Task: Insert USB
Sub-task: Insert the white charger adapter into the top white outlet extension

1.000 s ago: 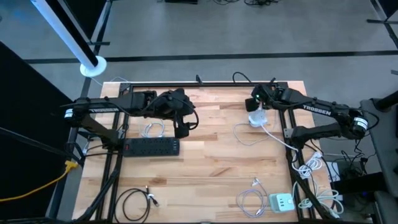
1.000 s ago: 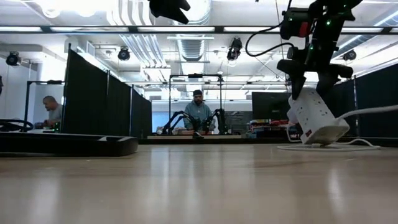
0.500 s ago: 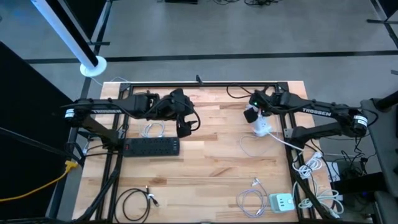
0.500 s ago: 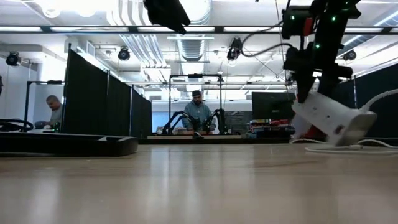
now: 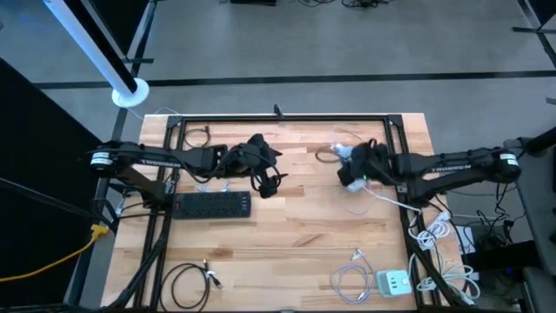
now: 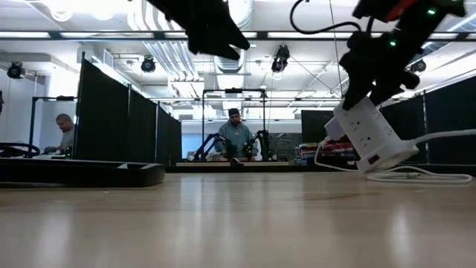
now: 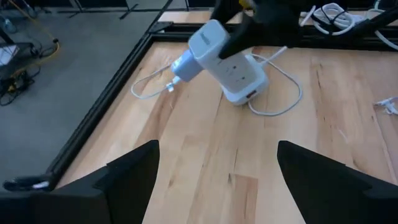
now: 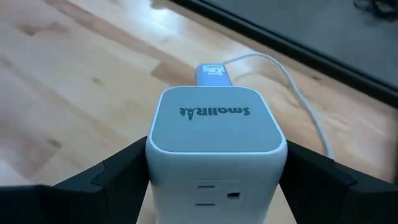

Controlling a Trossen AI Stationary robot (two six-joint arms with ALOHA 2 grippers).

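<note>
Two arms over a wooden tabletop. At far left, a black power strip lies flat near the left arm's base, with a coiled white cable just behind it. The left pincer hovers above the boards left of centre, its fingers spread apart and holding nothing; its wrist view looks across bare wood toward the other arm's load. Right of centre, the right pincer is clenched on a white cube-shaped power adapter, gripping it on two opposite sides. The adapter is tilted and lifted at one end, as the low view shows, with its lower corner close to the tabletop. A white cord runs from the adapter and loops across the boards behind it. A white plug projects from the adapter's side. Near the front right edge lie a second white adapter and a coiled white USB cable, well apart from both pincers.
</note>
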